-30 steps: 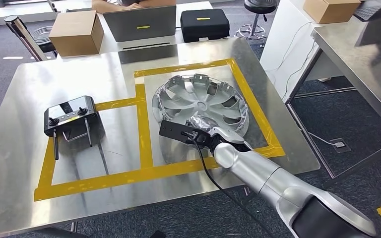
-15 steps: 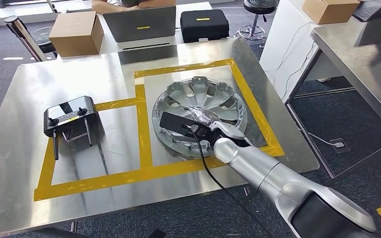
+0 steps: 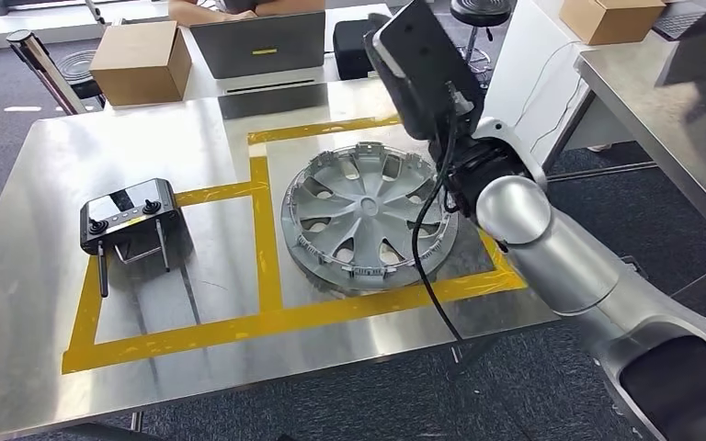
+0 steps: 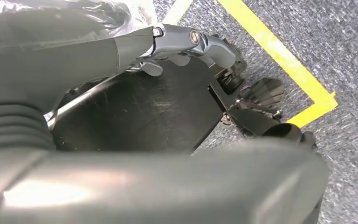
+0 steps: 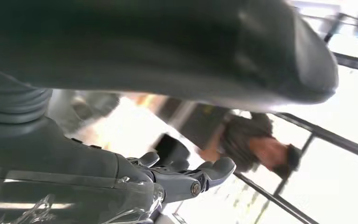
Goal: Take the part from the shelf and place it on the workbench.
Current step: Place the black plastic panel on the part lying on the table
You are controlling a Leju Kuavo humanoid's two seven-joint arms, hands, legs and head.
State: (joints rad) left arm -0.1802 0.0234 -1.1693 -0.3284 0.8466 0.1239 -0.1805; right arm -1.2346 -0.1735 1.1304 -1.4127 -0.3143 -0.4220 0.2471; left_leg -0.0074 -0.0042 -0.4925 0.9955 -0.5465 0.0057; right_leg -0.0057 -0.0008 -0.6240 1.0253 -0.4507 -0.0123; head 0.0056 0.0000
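While one hubcap point(image 3: 369, 217) lies on the workbench point(image 3: 46, 193), right hand point(image 5: 182, 177) fingers spread, empty.

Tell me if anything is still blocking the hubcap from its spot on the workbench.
Nothing visible does. The hubcap already lies flat on the workbench, inside the right yellow-taped box. The remote controller sits apart in the left box.
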